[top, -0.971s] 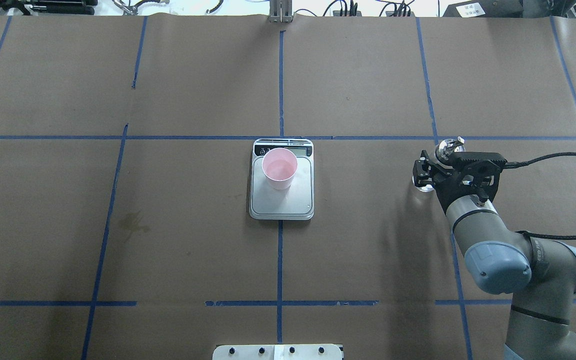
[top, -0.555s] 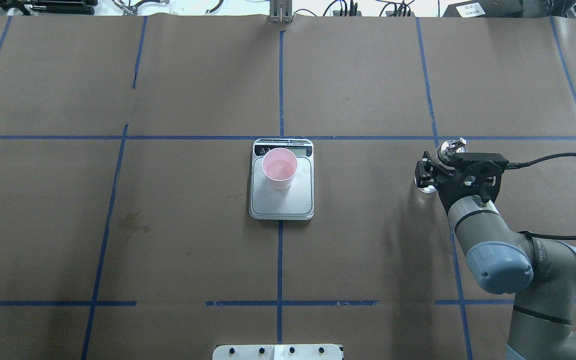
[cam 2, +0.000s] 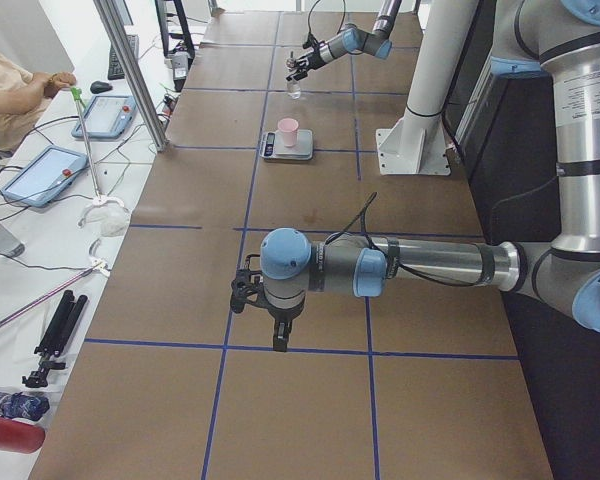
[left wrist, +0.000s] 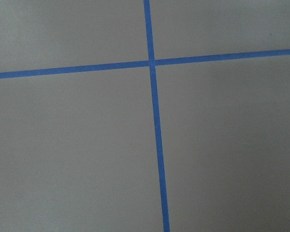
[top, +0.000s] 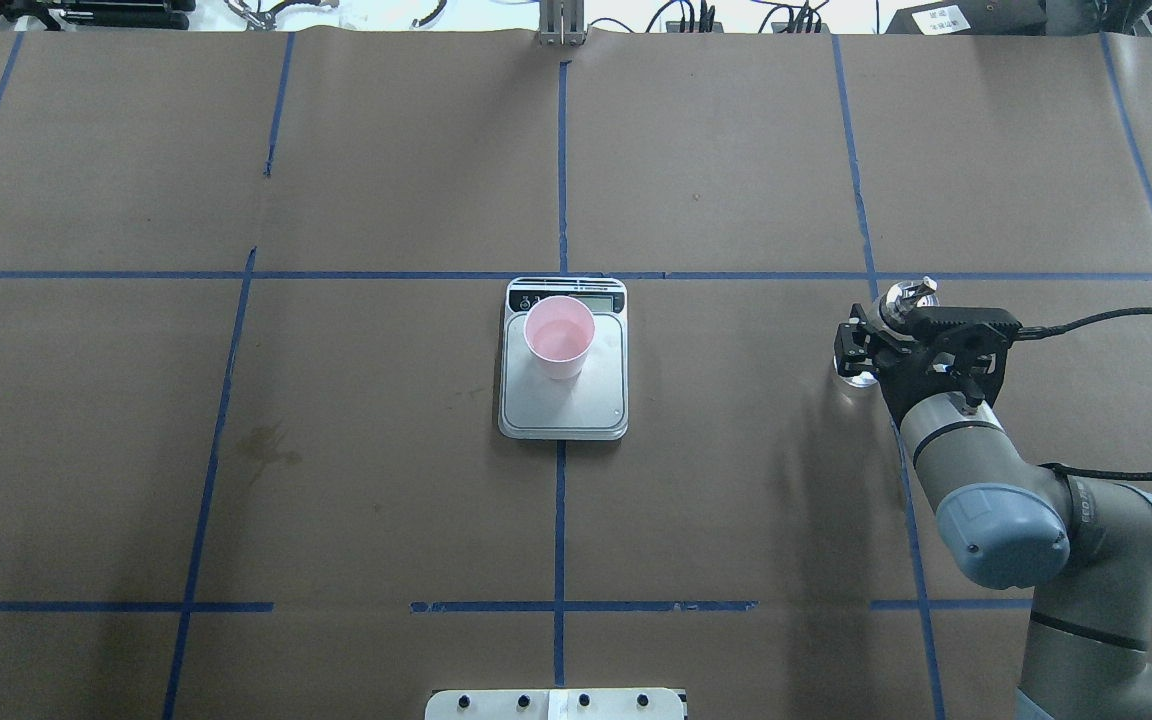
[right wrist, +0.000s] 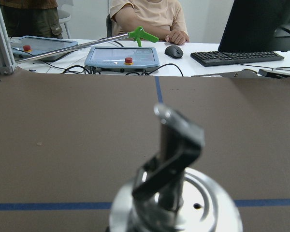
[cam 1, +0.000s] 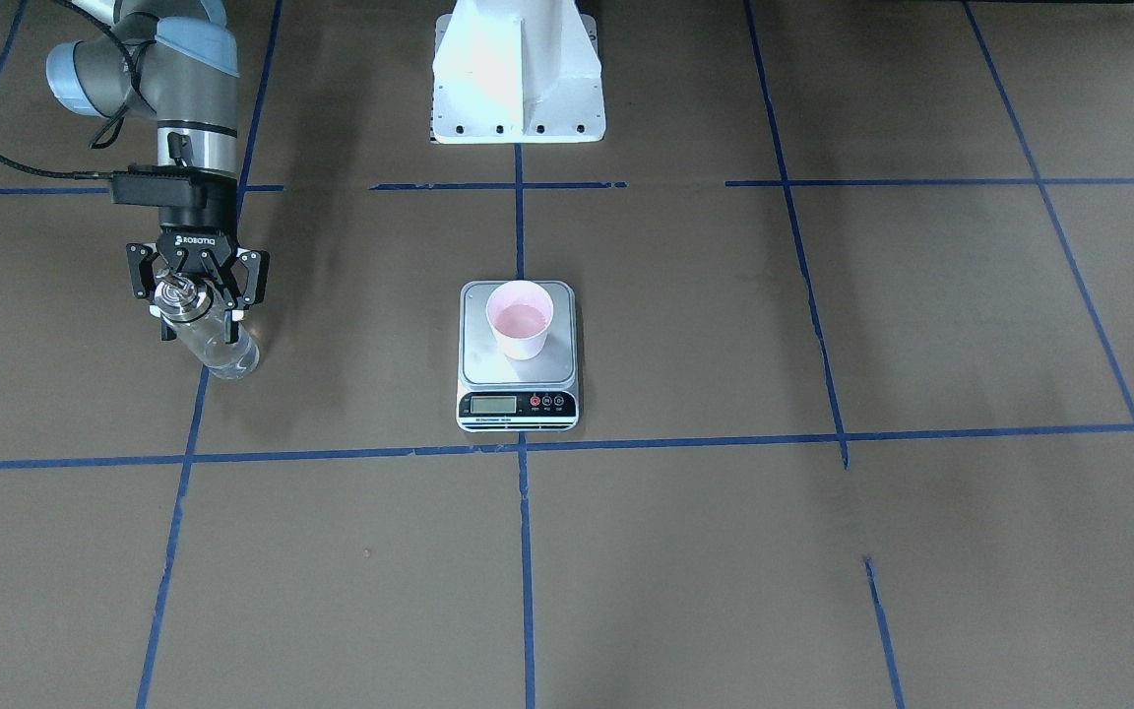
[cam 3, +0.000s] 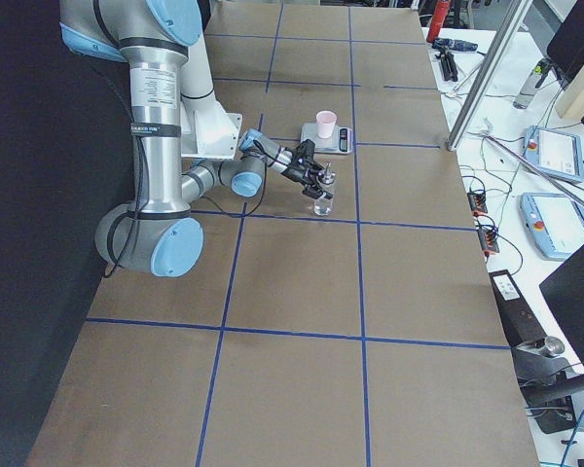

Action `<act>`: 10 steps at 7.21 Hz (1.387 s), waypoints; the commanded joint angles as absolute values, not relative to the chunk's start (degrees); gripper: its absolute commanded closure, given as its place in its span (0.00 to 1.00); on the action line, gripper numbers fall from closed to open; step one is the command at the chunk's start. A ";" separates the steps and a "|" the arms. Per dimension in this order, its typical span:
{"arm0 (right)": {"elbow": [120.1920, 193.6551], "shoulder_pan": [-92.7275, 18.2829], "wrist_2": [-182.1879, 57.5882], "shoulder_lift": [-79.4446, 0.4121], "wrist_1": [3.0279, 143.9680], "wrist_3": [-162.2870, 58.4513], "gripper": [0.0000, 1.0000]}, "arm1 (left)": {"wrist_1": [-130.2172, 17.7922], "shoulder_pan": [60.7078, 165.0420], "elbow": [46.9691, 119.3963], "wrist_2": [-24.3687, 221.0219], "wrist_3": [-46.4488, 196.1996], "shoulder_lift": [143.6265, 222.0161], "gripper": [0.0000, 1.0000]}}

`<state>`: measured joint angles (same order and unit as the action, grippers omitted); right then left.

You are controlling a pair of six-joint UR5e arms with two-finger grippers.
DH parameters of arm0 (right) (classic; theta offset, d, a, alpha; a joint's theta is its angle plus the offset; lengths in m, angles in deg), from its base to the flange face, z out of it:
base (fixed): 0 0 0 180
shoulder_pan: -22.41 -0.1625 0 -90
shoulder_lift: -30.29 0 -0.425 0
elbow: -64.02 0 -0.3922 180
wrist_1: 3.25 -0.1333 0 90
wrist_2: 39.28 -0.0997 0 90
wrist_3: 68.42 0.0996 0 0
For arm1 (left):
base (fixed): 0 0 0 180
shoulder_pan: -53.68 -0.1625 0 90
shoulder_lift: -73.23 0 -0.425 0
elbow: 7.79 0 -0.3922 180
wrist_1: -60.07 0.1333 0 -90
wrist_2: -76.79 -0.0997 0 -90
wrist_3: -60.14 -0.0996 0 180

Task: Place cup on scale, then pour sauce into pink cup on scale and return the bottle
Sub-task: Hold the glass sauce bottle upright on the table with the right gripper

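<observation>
Brown paper counter (top: 386, 480), gridded with blue tape (top: 560, 520); beyond its edge a keyboard (right wrist: 237, 57) and a person's hand (right wrist: 176, 37). The steel-topped scale (top: 563, 400) carries the tapered pink cup (top: 559, 340), well apart from me. My right jaws clamp the upright clear glass bottle (cam 1: 220, 347), silver-capped; we have edged slightly to my right. Left jaws: open and empty.

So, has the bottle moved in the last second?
Yes, slightly. In the overhead view the bottle, held by the right end effector, drifted right, away from the scale.
</observation>
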<state>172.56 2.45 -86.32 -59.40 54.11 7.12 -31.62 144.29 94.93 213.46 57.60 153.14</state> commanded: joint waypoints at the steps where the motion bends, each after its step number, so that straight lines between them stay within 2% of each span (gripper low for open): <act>1: 172.65 2.37 -86.39 -59.44 54.14 7.25 0.48 | -31.60 144.29 94.87 213.46 57.60 153.12 0.00; 2: 172.65 2.46 -86.39 -59.36 54.06 7.34 0.47 | -31.69 144.29 94.87 213.46 57.60 153.21 0.00; 3: 172.65 2.46 -86.39 -59.36 54.14 7.34 0.36 | -31.60 144.29 94.87 213.46 57.60 153.21 0.00; 4: 172.65 2.46 -86.39 -59.36 54.06 7.34 0.14 | -31.60 144.29 94.87 213.46 57.60 153.12 0.00; 5: 172.65 2.46 -86.39 -59.36 54.06 7.34 0.04 | -31.60 144.21 94.87 213.46 57.60 153.21 0.00; 10: 172.04 2.46 -86.39 -59.44 54.06 7.34 0.00 | -31.60 144.21 94.87 213.46 57.68 153.56 0.00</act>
<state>172.46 2.51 -86.39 -59.32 54.06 7.34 -31.60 144.21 94.87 213.46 57.65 153.44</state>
